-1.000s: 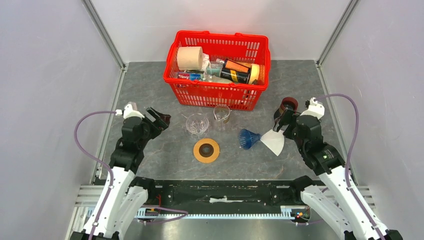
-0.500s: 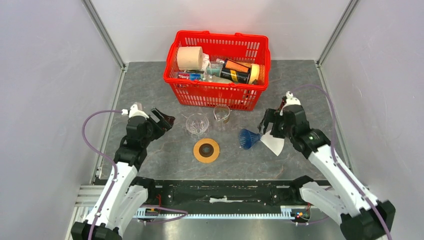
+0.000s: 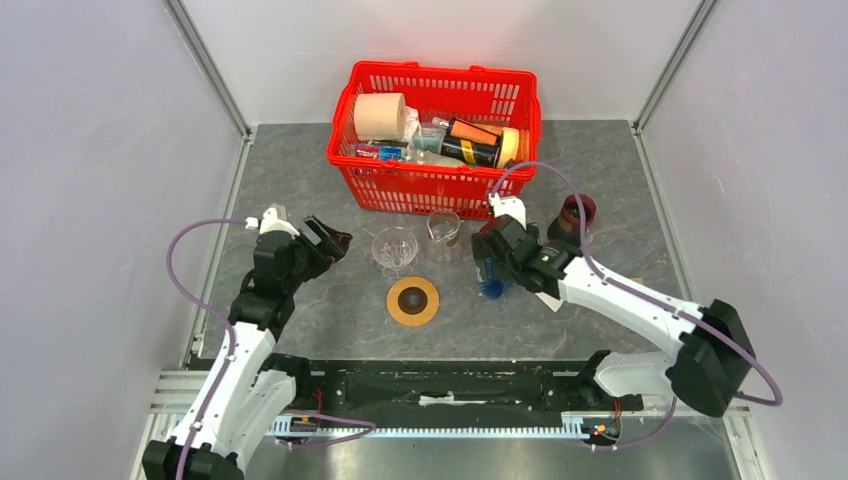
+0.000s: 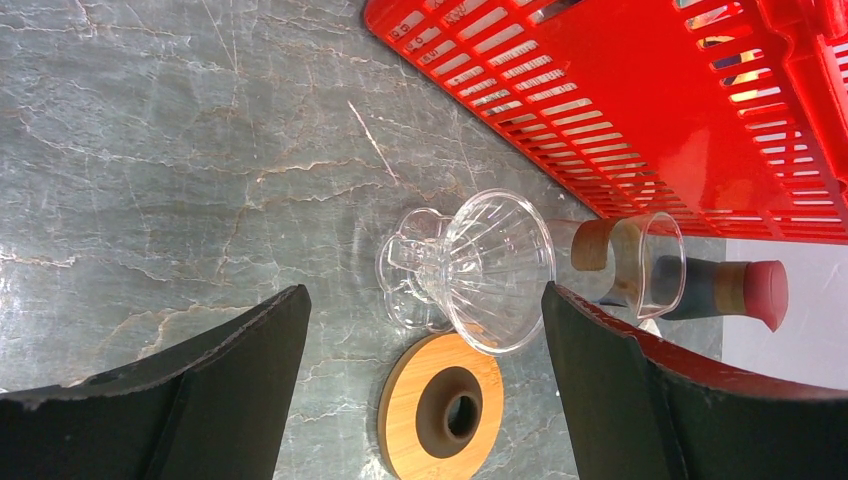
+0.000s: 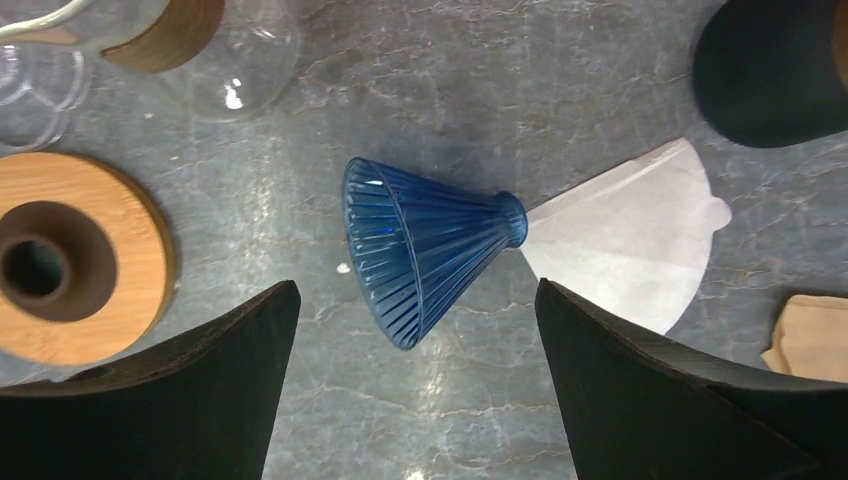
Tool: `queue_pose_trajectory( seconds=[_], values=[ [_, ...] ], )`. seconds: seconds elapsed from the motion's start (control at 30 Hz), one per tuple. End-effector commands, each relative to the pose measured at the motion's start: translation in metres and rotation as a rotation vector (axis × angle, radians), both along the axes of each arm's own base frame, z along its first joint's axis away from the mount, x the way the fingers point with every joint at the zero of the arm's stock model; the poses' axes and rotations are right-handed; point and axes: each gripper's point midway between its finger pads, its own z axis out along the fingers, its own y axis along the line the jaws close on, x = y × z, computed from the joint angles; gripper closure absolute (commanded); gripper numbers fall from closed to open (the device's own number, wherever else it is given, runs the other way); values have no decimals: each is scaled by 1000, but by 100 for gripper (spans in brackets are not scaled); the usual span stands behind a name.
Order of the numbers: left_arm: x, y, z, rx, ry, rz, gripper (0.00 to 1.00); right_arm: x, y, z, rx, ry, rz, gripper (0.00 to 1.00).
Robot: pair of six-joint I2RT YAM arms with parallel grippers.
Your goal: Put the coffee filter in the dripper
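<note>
**Filter flat on the table, nothing picked up yet**

Nearest the arm bases, on the grey, marble-veined table [image 3: 330,310], lies a flat wooden ring [image 3: 413,300] with a dark hole in its middle. Just right of it the blue dripper [image 5: 420,250] is tipped on its side. It is a ribbed, see-through plastic cone with its wide mouth toward the ring. The coffee filter [image 5: 630,245] lies flat beside it, a thin white paper fan with a matte surface. Its point meets the dripper's narrow end, and it is outside the cone, not in it. A scrap of brown paper [image 5: 810,335] shows at the edge past it.

The right gripper [image 5: 415,300] hangs over the blue dripper with its fingers spread wide, holding nothing. The left gripper [image 3: 325,238] is also released and empty, and it faces a clear fluted dripper [image 4: 490,270] standing a little farther back.

As I read it, the job has not started. The filter must be lifted, probably opened out, and seated in a cone. The blue one would first need setting upright. Which dripper is meant I cannot tell.

Behind these stand a small glass beaker [image 3: 443,228] with a wooden collar and a dark cup [image 3: 577,212]. Farthest back is a red slotted plastic basket [image 3: 440,190] full of groceries.
</note>
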Motion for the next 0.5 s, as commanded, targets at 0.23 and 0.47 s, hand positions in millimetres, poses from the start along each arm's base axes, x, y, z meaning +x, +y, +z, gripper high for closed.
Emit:
queue_pose_trajectory(
  seconds=[0.23,0.47],
  values=[
    [2,-1,8,-26,-25,11,7,23,21,8,-169,-138,9,4],
    [0,1,2,-20,0,21,7,22,27,8,-196,-143,36,4]
  ],
)
